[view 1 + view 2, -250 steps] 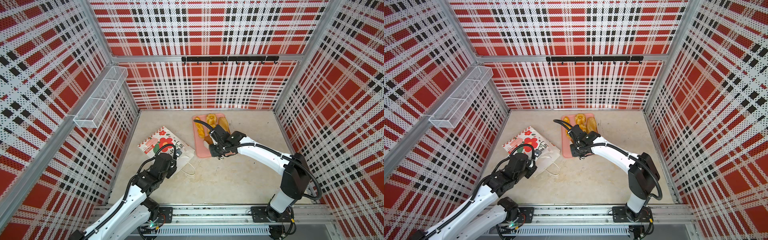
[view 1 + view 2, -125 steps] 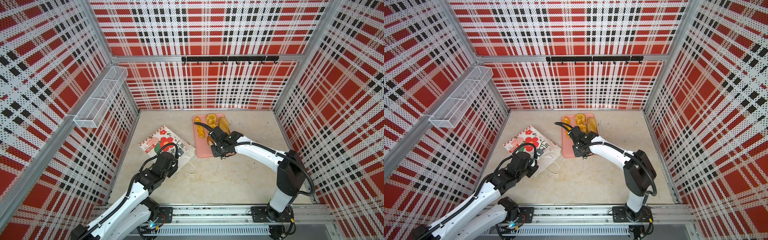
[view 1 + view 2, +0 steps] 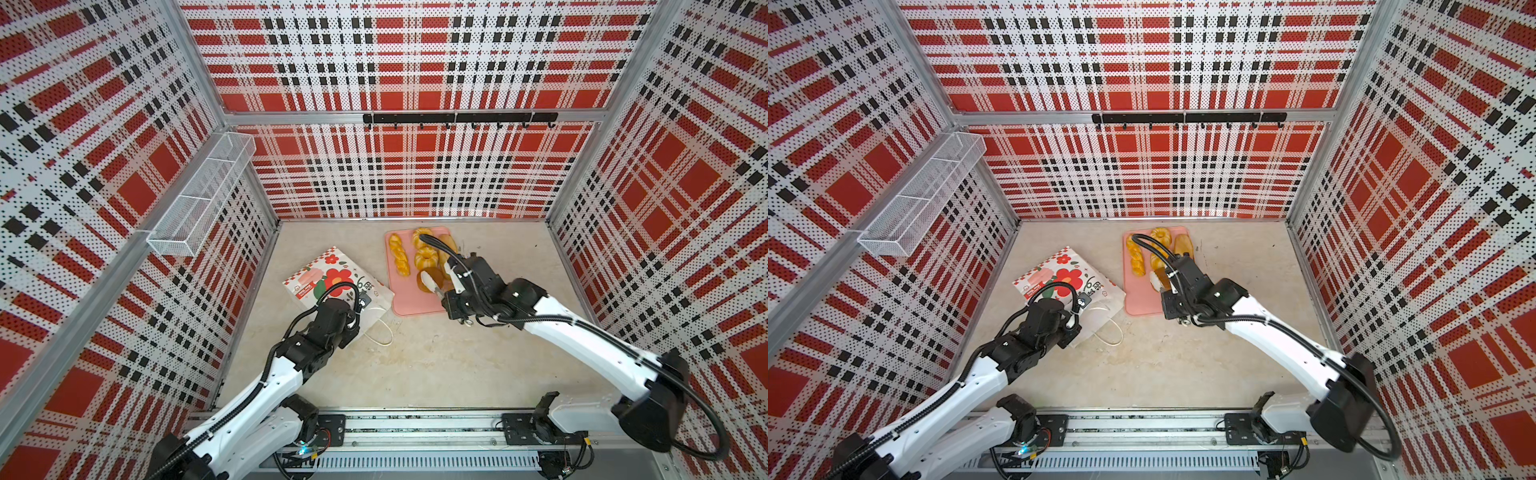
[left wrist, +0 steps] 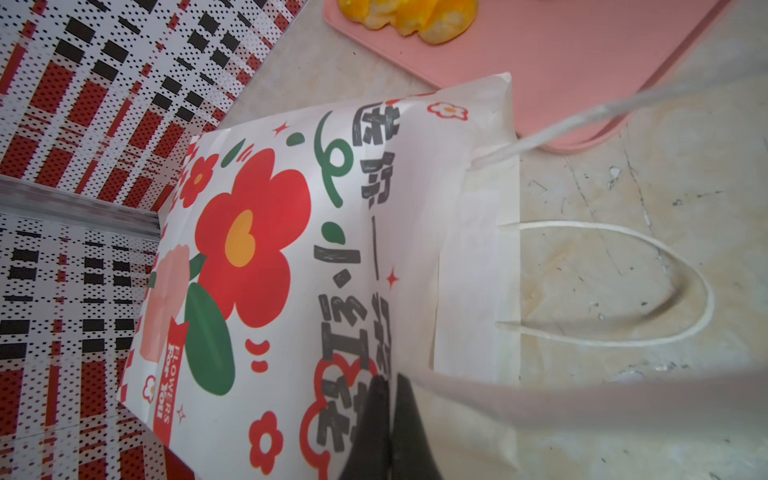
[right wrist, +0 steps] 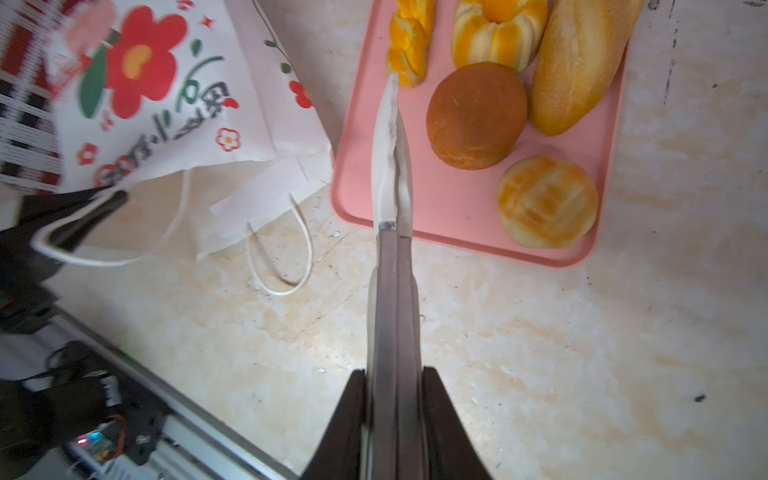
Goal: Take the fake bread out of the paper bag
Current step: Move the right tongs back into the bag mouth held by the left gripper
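Observation:
The paper bag (image 3: 332, 278) (image 4: 270, 249) lies with its broad flowered face up, its mouth toward the front; its inside is hidden. My left gripper (image 4: 388, 386) (image 3: 356, 315) is shut on one white cord handle at the mouth. Fake bread lies on the pink tray (image 5: 457, 199) (image 3: 409, 301): a braid (image 5: 409, 45), a fluted ring (image 5: 498, 33), a long loaf (image 5: 582, 62), a brown round bun (image 5: 476, 116) and a striped yellow roll (image 5: 546, 201). My right gripper (image 5: 395, 374) (image 3: 449, 296) is shut on metal tongs (image 5: 390, 145). The closed tongs hold nothing, and their tips hang over the tray beside the braid.
The bag's second cord handle (image 4: 665, 291) lies loose on the beige floor. A wire basket (image 3: 199, 195) hangs on the left wall and a hook rail (image 3: 457, 118) on the back wall. The arms' base rail (image 3: 415, 428) runs along the front.
The right arm's elbow has swung out to the right while the tongs stayed over the tray's near part. The left gripper has barely shifted at the bag's mouth.

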Controlling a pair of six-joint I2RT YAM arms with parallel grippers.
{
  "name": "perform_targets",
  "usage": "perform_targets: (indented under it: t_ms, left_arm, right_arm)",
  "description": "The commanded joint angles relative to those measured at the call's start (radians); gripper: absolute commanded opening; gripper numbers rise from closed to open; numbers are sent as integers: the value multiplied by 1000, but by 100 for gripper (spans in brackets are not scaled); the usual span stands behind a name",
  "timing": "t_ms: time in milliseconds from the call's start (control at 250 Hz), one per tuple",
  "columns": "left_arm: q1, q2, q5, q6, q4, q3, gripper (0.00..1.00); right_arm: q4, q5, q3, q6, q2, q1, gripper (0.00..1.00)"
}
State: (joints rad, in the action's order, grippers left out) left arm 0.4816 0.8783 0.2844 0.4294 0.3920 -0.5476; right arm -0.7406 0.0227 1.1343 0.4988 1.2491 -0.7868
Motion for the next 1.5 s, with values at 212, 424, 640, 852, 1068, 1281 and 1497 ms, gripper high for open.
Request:
perform_targets:
  t_ms: [212, 424, 640, 852, 1068, 1281, 1497]
  left_arm:
    - [-116, 13, -106, -20, -143, 7, 0]
    - [-116, 43, -131, -41, -151, 0, 0]
    - [-116, 56, -125, -48, -145, -7, 0]
    - [-123, 67, -139, -59, -148, -14, 0]
    - [-124, 83, -143, -57, -153, -24, 0]
    - [-126, 93, -154, -68, -174, -14, 0]
    - [-126, 91, -156, -67, -175, -11, 0]
  right_arm:
    - [592, -279, -279, 347, -13, -144, 19]
    - [909, -340, -263, 468, 202, -161, 26]
    - [985, -338, -141, 488, 406, -162, 35]
    - [1097, -344, -68, 546, 569, -141, 43]
    - [1072, -330, -25, 542, 620, -105, 46]
    - [915, -319, 81, 437, 658, -80, 46]
    - [833, -320, 201, 385, 737, -49, 48]
